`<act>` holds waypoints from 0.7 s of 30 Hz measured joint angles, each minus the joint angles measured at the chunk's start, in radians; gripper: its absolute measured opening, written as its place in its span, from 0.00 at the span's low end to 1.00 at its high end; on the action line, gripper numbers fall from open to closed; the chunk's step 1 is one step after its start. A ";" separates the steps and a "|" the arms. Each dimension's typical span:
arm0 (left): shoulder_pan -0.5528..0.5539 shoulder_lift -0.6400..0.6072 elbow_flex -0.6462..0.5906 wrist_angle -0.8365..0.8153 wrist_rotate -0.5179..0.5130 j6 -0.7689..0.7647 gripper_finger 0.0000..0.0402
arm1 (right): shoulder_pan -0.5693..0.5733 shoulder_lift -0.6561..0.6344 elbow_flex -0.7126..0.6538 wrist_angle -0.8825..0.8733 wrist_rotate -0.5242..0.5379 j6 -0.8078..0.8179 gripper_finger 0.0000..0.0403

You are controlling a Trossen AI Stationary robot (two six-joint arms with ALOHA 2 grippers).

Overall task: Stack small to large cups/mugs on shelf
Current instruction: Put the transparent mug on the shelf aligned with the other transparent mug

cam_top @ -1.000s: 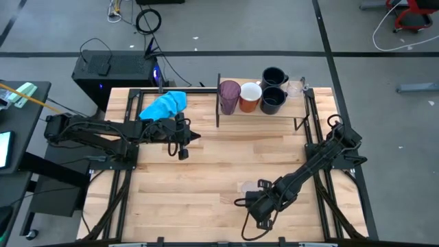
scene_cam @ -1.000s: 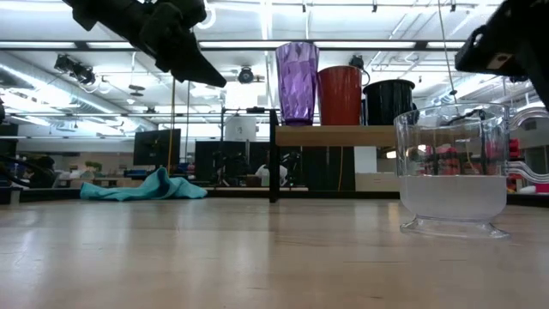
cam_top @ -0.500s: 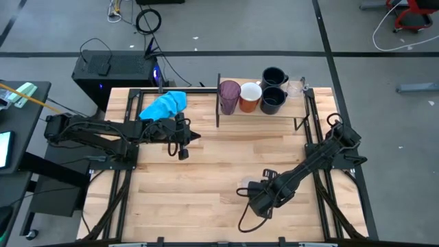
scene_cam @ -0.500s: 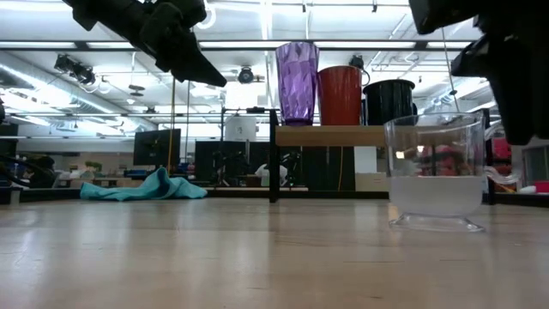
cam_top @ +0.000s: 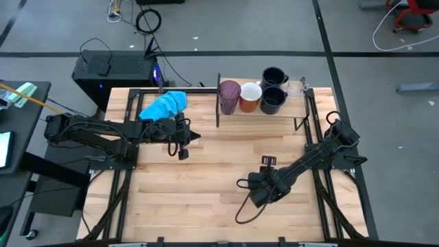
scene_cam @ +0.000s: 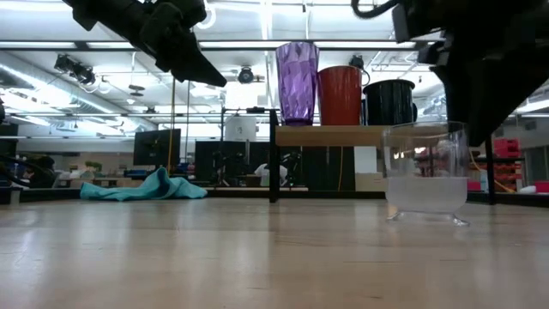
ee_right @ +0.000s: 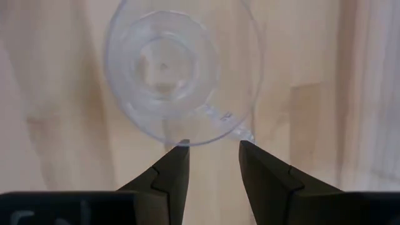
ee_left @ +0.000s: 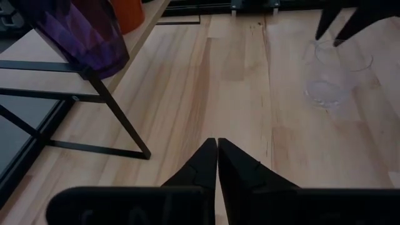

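The right gripper (ee_right: 212, 156) hangs with jaws parted directly above a small clear cup (scene_cam: 425, 172), which stands upright on the bench (cam_top: 206, 185) at about five o'clock, seemingly lined up for a grasp. The left gripper (ee_left: 217, 156), jaws closed, waits near nine o'clock. The shelf (cam_top: 274, 111) at twelve o'clock holds the other cups; bare bench lies between.

A crumpled blue cloth (cam_top: 164, 105) lies on the plank-topped desk (cam_top: 206, 199) at its 11 o'clock corner. A black computer case (cam_top: 113, 71) sits on the grey floor beyond that corner, and a coiled black cable (cam_top: 148, 20) lies on the floor at 12 o'clock.
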 joint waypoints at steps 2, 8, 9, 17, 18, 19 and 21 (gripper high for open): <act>0.000 0.000 0.000 0.000 0.000 0.000 0.05 | -0.014 0.000 0.000 -0.010 -0.001 -0.019 0.36; 0.000 0.000 0.000 0.001 0.000 0.000 0.04 | -0.030 -0.038 0.032 -0.036 -0.088 -0.026 0.36; 0.000 0.000 0.000 0.001 0.000 0.000 0.04 | -0.029 -0.042 0.044 -0.034 -0.088 -0.029 0.36; 0.000 0.000 0.000 0.002 0.000 0.000 0.07 | 0.023 -0.043 0.063 0.065 -0.089 -0.251 0.36; 0.000 0.000 0.000 0.002 0.000 0.000 0.07 | 0.024 -0.043 0.058 0.063 -0.083 -0.257 0.36; 0.000 0.000 0.000 0.002 0.000 0.000 0.07 | 0.024 -0.043 0.053 0.063 -0.075 -0.258 0.36; 0.000 0.000 0.000 0.002 0.000 0.000 0.06 | 0.023 -0.043 0.040 0.071 -0.070 -0.258 0.36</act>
